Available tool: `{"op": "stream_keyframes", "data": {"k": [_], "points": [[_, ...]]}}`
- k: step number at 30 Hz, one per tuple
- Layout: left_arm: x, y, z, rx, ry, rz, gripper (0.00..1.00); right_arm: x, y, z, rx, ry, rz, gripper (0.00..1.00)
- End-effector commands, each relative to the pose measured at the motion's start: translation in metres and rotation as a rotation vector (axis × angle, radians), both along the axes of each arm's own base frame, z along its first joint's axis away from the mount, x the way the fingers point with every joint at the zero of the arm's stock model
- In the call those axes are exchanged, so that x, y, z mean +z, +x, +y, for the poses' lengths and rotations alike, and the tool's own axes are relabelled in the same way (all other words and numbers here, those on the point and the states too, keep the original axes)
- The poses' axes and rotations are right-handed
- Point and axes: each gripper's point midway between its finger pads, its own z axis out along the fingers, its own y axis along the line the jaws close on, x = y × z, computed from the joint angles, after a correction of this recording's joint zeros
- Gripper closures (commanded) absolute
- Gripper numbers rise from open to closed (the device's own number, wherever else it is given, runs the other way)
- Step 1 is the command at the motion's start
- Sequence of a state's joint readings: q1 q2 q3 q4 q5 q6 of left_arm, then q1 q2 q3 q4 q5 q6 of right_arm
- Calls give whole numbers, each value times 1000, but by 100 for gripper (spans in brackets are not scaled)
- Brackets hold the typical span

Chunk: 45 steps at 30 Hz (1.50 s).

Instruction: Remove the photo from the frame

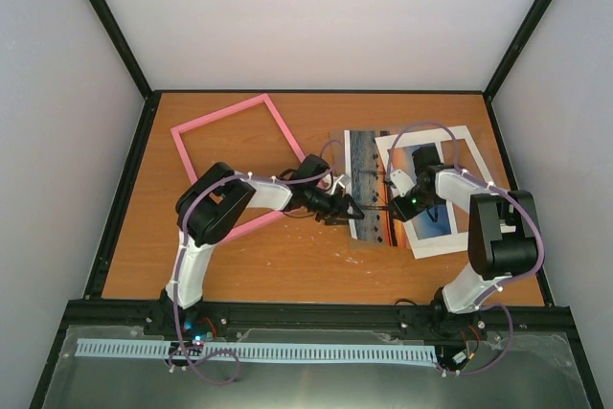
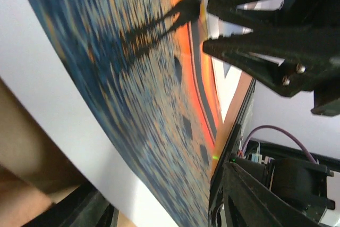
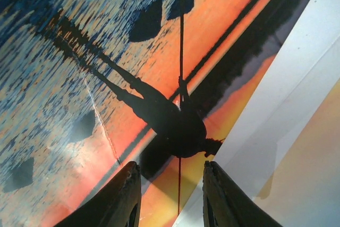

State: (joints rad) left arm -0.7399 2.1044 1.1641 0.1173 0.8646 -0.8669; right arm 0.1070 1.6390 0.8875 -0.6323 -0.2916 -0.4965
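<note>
Nearest, shows right gripper (image 3: pixel 171 173) fingers a narrow gap apart just above the photo (image 3: pixel 79 62), clamping nothing. Finds left gripper (image 2: pixel 206 25) at the photo's left edge, slightly parted; cannot tell whether pinching it. Puts the photo on the table (image 1: pixel 287 265), overlapping a white mat (image 1: pixel 436 246), apart from the pink frame (image 1: pixel 220 112).

Plain white walls (image 1: pixel 326 16) enclose a brown wooden table (image 1: pixel 287 270) at centre frame, black struts (image 1: pixel 107 21) climbing the upper corners; light is even.
</note>
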Motion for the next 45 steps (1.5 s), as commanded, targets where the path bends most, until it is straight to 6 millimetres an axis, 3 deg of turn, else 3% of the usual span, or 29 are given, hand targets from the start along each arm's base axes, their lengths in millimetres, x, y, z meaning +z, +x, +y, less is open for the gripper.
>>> {"op": "stream_keyframes", "data": {"k": [1,18,28,31,37,45], "points": [[3,31,-11,58,-36,-41,47,-21,-22,-4,-2,-28,103,66],[1,101,-20,181,-57,-138,55,-22,-20,-5,-7,-34,101,67],[-1,122,-23,244,-13,-149,83,-21,-18,-5,-10,-36,97,67],[2,124,-24,243,-16,-161,87,-20,-17,-6,-14,-39,93,67],[30,128,-14,251,-27,-230,99,-4,-8,-7,-25,-39,39,65],[107,116,23,235,-31,-363,99,66,11,-26,-125,22,-131,58]]}}
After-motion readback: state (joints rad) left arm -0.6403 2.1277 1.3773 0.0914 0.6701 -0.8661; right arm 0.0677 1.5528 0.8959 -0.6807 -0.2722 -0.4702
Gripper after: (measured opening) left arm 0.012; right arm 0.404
